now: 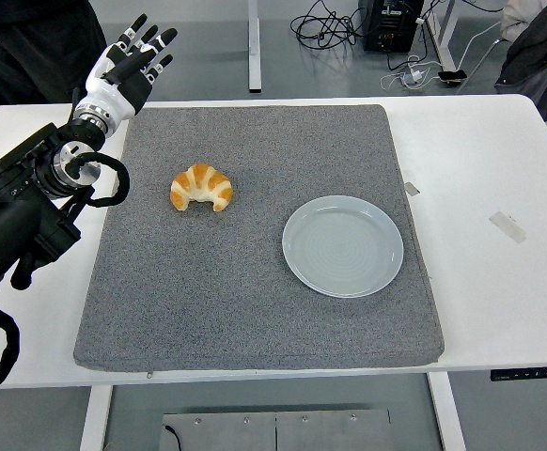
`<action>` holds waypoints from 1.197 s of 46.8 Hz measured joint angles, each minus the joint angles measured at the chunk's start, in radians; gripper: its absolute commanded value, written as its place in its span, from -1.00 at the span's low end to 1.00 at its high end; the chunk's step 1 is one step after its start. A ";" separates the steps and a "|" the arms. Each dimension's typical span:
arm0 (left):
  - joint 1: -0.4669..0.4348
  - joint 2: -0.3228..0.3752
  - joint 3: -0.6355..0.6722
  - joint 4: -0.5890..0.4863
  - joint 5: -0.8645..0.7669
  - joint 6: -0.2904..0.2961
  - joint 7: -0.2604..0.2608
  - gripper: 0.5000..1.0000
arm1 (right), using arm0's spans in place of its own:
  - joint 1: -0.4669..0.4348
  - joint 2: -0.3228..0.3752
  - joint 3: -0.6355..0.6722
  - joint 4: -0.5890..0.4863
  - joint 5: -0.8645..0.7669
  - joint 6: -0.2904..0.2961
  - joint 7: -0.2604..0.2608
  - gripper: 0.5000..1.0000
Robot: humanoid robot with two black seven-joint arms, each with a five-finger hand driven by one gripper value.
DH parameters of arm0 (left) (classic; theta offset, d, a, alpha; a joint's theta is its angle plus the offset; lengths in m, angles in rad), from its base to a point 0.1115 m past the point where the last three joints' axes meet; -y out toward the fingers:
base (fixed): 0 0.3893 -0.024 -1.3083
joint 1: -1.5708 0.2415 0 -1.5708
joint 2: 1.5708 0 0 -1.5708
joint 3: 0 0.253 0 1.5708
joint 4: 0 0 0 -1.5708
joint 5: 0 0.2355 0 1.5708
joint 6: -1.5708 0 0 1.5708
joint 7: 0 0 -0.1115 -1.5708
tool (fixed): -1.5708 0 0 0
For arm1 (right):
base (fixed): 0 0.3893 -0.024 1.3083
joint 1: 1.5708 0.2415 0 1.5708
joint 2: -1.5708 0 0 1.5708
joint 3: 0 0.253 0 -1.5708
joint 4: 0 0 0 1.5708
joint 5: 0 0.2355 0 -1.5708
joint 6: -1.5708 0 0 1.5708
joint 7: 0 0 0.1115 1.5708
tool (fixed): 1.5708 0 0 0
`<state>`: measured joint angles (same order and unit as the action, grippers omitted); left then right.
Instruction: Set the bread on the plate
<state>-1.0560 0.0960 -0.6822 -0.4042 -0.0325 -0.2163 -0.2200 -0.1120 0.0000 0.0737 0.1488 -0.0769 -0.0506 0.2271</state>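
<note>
Bread (201, 187), a croissant, lies on the grey mat (255, 282), at about ten o'clock from the plate (343, 246) and well apart from it. At the mat's far left corner the left hand (128, 68) hovers with fingers spread and holds nothing. The curved, flaky bread could slip or break if the fingers close off-centre or too hard, I think.
</note>
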 measured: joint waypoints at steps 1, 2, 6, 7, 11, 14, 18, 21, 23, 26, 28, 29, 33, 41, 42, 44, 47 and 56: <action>0.005 0.011 0.007 -0.019 0.001 0.001 0.000 0.92 | 0.000 0.000 0.000 0.000 0.000 0.000 0.000 1.00; 0.011 0.025 0.016 -0.040 0.002 0.004 -0.001 0.92 | 0.000 0.000 0.000 0.000 0.000 0.000 0.000 1.00; 0.026 0.089 0.059 -0.151 0.003 0.015 -0.001 0.92 | 0.000 0.000 0.000 0.000 0.000 0.000 0.000 1.00; 0.028 0.105 0.070 -0.181 0.004 0.020 -0.001 0.92 | 0.000 0.000 0.000 0.000 0.000 0.000 0.000 1.00; 0.034 0.178 0.121 -0.304 0.005 0.059 -0.001 0.92 | 0.000 0.000 0.000 0.000 0.000 0.000 0.000 1.00; 0.033 0.225 0.170 -0.373 0.014 0.088 -0.001 0.92 | 0.000 0.000 0.000 0.000 0.000 0.000 0.000 1.00; 0.022 0.285 0.236 -0.443 0.081 0.099 -0.001 0.92 | 0.000 0.000 0.000 0.000 0.000 0.000 0.000 1.00; 0.018 0.316 0.271 -0.467 0.171 0.100 -0.001 0.92 | 0.000 0.000 0.000 0.000 0.000 0.000 0.000 1.00; 0.014 0.326 0.280 -0.479 0.237 0.100 -0.001 0.92 | 0.000 0.000 0.000 0.000 0.000 0.000 0.000 1.00; 0.013 0.344 0.285 -0.497 0.344 0.100 -0.001 0.92 | 0.000 0.000 0.000 0.000 0.000 0.000 0.000 1.00; 0.013 0.358 0.285 -0.509 0.420 0.100 0.000 0.92 | 0.000 0.000 0.000 0.000 0.000 0.000 0.000 1.00; 0.013 0.363 0.286 -0.516 0.453 0.100 0.001 0.92 | 0.000 0.000 0.000 0.000 0.000 0.000 0.000 1.00; 0.011 0.377 0.294 -0.545 0.577 0.100 0.009 0.92 | 0.000 0.000 0.000 0.000 0.000 0.000 0.000 1.00; -0.020 0.446 0.384 -0.687 0.726 0.103 0.027 0.92 | 0.000 0.000 0.000 0.000 0.000 0.000 0.000 1.00; -0.027 0.455 0.399 -0.704 0.737 0.105 0.029 0.92 | 0.000 0.000 0.000 0.000 0.000 0.000 0.000 1.00; -0.045 0.469 0.428 -0.726 0.758 0.107 0.037 0.92 | 0.000 0.000 0.000 0.000 0.000 0.000 0.000 1.00; -0.068 0.476 0.463 -0.733 0.792 0.109 0.043 0.92 | 0.000 0.000 0.000 0.000 0.000 0.000 0.000 1.00; -0.086 0.487 0.510 -0.745 0.974 0.125 0.045 0.92 | 0.000 0.000 0.000 0.000 0.000 0.000 0.000 1.00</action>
<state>-1.1416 0.5826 -0.1722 -1.1488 0.9419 -0.0912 -0.1753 -0.1119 0.0000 0.0736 0.1488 -0.0771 -0.0506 0.2272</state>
